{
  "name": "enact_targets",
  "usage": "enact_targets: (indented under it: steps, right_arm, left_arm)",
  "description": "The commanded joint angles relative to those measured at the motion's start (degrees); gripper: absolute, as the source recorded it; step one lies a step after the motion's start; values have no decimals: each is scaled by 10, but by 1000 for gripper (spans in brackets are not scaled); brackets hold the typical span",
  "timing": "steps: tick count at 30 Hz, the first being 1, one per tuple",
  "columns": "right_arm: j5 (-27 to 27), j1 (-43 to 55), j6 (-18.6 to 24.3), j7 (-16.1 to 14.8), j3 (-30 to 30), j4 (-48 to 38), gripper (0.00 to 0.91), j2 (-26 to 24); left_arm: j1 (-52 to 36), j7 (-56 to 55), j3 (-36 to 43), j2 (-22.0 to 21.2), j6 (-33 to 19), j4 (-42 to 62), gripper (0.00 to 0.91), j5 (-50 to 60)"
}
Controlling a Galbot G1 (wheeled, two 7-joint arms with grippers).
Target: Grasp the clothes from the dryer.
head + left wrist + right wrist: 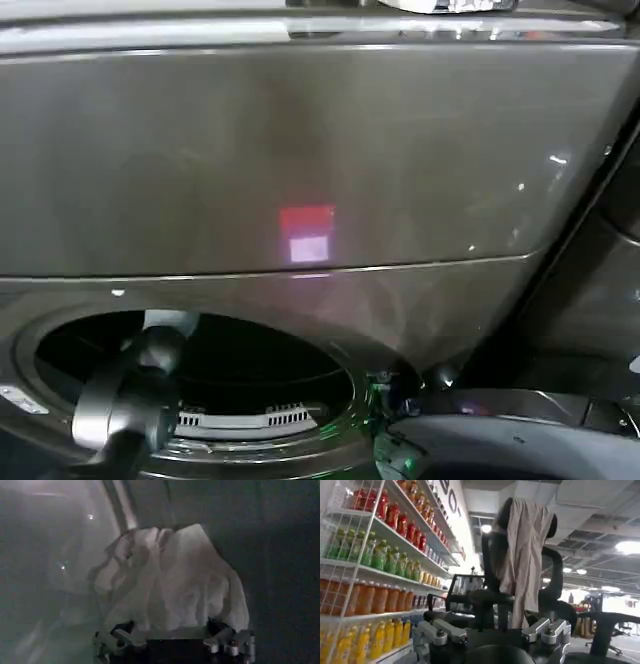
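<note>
The dryer [300, 150] is a bronze-grey machine whose round porthole [230, 365] stands open at the lower left of the head view. My left arm [130, 400] reaches into it. Inside the drum, the clothes [170, 580], a pale grey-white crumpled wad, lie directly in front of my left gripper [170, 632]. That gripper is open, and the wad's near edge lies between its spread fingertips. My right gripper [492, 630] is open and empty, held away from the machine and facing the room.
The drum wall [45, 555] curves close around the wad. My right arm [500, 440] is out of the head view. In the right wrist view, shelves of drink bottles [375, 555] and an office chair draped with a cloth [525, 555] stand in the room.
</note>
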Motion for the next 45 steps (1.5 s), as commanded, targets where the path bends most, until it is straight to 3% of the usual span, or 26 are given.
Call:
enact_targets:
  steps: [1, 12, 16, 21, 27, 29, 30, 31, 35, 45]
  right_arm:
    - [-1, -1, 1, 0, 0, -1, 907, -1]
    - [-1, 4, -1, -1, -4, 6, 907, 0]
    - [-2, 10, -4, -3, -7, 13, 907, 2]
    - [0, 12, -10, -17, -11, 32, 907, 8]
    - [-2, 16, -33, -14, -21, 54, 907, 18]
    - [7, 16, -50, -13, -20, 68, 907, 23]
    - [8, 19, -34, -10, -23, 64, 907, 21]
    - [9, 21, -11, -4, -26, 58, 907, 19]
    - [7, 21, -8, -5, -23, 58, 907, 20]
    - [-7, 15, 0, -7, -19, 52, 907, 18]
  left_arm:
    - [5, 10, -5, 3, -25, 9, 0, -24]
    - [13, 16, -3, 10, -23, -33, 0, -57]
    - [42, 6, 3, 10, -10, -123, 0, -111]
    - [76, -137, 20, -5, 74, -241, 0, -242]
    - [121, -316, 17, -46, 259, -331, 0, -422]
    - [138, -359, 10, -55, 280, -353, 0, -492]
    - [146, -391, 12, -57, 290, -363, 0, -528]
    - [152, -410, 10, -60, 296, -377, 0, -566]
    - [204, -464, 6, -73, 308, -449, 0, -733]
    - [246, -533, 7, -100, 302, -484, 0, -849]
